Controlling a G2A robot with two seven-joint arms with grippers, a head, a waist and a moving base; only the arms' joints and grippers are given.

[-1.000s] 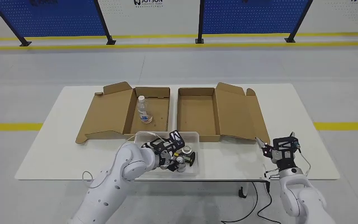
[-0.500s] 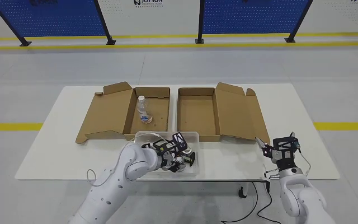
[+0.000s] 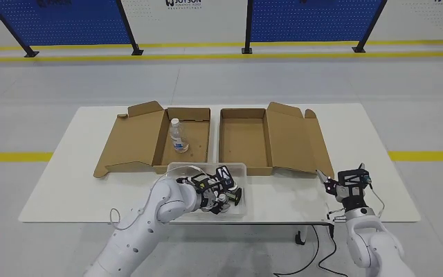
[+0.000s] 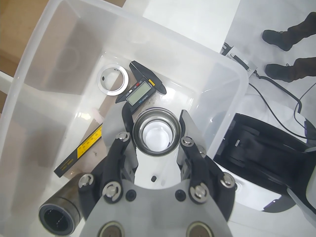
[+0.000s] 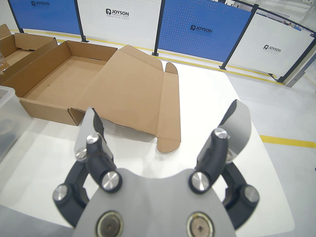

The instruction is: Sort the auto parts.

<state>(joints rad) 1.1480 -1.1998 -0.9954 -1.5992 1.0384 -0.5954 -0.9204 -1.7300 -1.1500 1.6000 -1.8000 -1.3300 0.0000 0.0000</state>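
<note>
While the left tool pinched a steel sleeve inside the clear bin, the right tool hung spread; ring, caliper and cylinder lay unsorted, only a bottle boxed.

There are two cardboard boxes, one bin, one bottle, one caliper, one ring, one sleeve, one cylinder.

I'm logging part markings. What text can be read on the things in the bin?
Caliper buttons: print too small to read.
Caliper screen: no digits.
Caliper's yellow scale: numbers too blurred.
Ring, sleeve, bushing: no print seen.
</note>
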